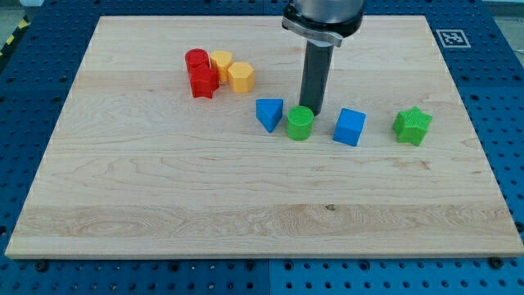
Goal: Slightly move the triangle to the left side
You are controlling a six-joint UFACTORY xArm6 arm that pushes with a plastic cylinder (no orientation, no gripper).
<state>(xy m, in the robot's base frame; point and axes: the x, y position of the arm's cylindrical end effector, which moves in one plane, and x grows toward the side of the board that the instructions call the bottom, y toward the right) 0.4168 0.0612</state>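
Observation:
A blue triangle block (268, 113) lies near the middle of the wooden board (164, 188). A green cylinder (300, 123) sits right next to it on the view's right. My tip (312, 110) is just above and behind the green cylinder, a little to the right of the blue triangle, not touching the triangle. A blue cube (350, 127) lies further right, and a green star-shaped block (412, 125) beyond it.
A cluster sits at the upper left: a red cylinder (196, 59), a red star-shaped block (203, 82), a yellow block (221, 62) and a yellow hexagon (241, 77). A blue pegboard (499, 98) surrounds the board.

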